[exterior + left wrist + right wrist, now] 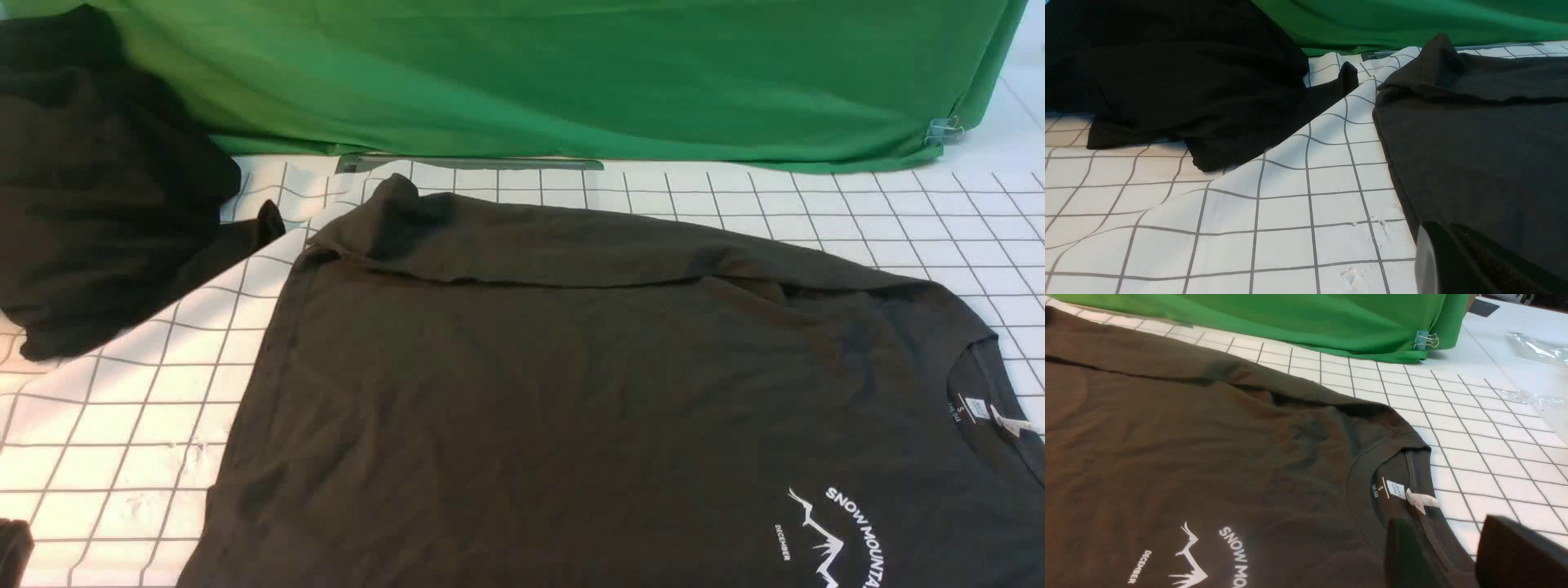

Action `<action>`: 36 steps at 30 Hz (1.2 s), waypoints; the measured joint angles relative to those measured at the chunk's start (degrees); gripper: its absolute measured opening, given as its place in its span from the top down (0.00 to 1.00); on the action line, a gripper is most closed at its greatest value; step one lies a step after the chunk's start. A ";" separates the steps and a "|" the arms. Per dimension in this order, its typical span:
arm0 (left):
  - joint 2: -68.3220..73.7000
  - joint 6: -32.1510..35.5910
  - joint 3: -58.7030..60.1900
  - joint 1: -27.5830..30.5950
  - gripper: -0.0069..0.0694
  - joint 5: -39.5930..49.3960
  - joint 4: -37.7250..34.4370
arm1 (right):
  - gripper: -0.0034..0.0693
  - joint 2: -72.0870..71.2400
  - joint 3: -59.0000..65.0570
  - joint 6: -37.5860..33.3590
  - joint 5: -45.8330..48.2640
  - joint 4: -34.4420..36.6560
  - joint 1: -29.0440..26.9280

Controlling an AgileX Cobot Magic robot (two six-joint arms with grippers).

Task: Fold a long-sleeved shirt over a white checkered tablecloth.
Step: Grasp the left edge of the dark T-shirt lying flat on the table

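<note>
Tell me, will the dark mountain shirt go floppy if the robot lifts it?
Probably floppy: the shirt lies limp and wrinkled, with its far edge folded over, so it would likely droop from the pinch. It looks thin, so it is probably light. Pushed, it may bunch rather than slide, like the rumpled tablecloth under it.

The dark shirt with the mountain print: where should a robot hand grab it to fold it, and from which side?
Probably the ribbed collar, approached from the robot's right. The long-sleeved shirt lies flat on the white checkered tablecloth, so only its edges offer a lip to pinch. The collar looks thickest, and the open right hand hovers by it.
</note>
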 joint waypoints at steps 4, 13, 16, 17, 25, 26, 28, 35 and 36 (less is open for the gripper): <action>0.00 0.00 0.00 0.00 0.91 0.00 0.00 | 0.61 0.00 0.00 0.00 0.00 0.00 0.00; 0.00 0.00 0.00 0.00 0.91 0.00 0.00 | 0.61 0.00 0.00 0.00 0.00 0.00 0.00; 0.00 0.00 0.00 0.00 0.91 0.00 1.04 | 0.61 0.00 0.00 0.00 0.00 0.00 0.00; 0.00 -0.13 0.00 0.00 0.91 -0.33 1.40 | 0.61 0.00 0.00 0.00 0.00 0.00 0.00; 0.00 -11.97 0.00 0.00 0.91 -20.11 -19.05 | 0.61 0.00 0.00 0.00 0.00 0.00 0.00; 0.00 -12.30 0.00 0.00 0.91 -22.27 -19.81 | 0.61 0.00 0.00 0.00 0.00 0.00 0.00; 0.00 -12.51 0.00 0.00 0.91 -25.89 -20.59 | 0.61 0.00 0.00 0.00 0.00 0.00 0.00; 0.00 -26.45 -0.14 0.00 0.91 -43.01 -20.54 | 0.61 0.00 0.00 0.16 -0.27 0.41 0.00; 0.00 -29.10 -0.80 0.00 0.91 -43.62 -20.11 | 0.61 0.00 0.00 0.97 -0.75 1.04 0.00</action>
